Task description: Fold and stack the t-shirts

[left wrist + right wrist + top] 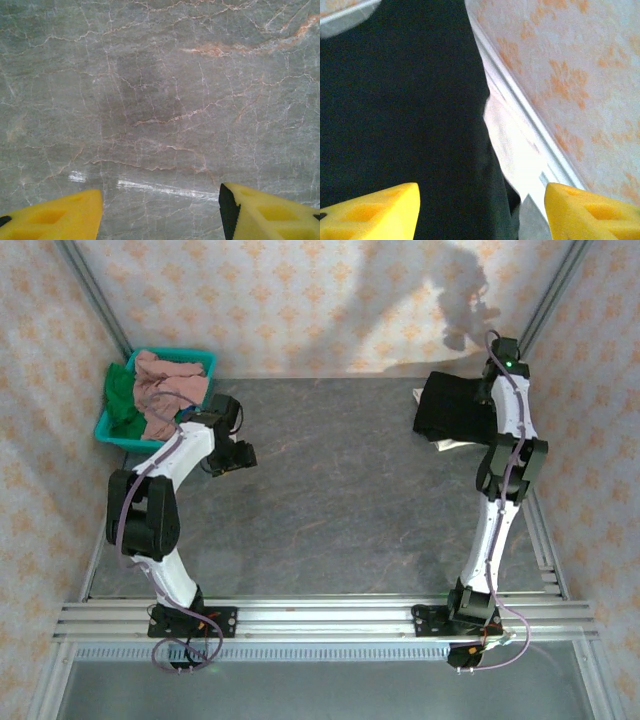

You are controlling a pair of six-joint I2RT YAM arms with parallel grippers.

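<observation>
At far right, black t-shirt [452,408] lies atop cream-white t-shirt [447,445].

Your top view looks steeply down from behind the arm bases [195,620], taking in the whole table [330,500]. Your left wrist view faces down, close over that table's bare surface. Your right wrist view sits close above the black shirt [395,110], seen upper right from the top.

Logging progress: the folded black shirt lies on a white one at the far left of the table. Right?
No. The black shirt lies on the white shirt at the far right of the table, as the top view shows.
</observation>
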